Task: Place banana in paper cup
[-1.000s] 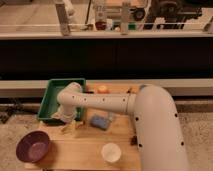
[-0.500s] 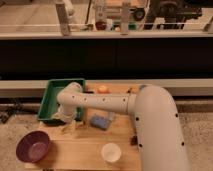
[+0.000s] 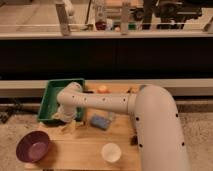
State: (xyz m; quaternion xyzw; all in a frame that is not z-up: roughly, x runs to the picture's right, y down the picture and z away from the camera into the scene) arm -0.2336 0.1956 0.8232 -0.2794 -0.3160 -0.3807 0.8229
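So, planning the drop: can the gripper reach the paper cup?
Probably yes: the gripper hangs by the green tray, the cup stands uncovered, only the blue sponge lies near the path.

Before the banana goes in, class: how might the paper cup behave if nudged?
The paper cup looks small and thin, so probably light and easily tipped. Standing alone on the wooden table, it may slide. The end effector is by the green tray.

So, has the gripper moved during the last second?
No. The gripper is at the same spot as before, just beside the front right corner of the green tray.
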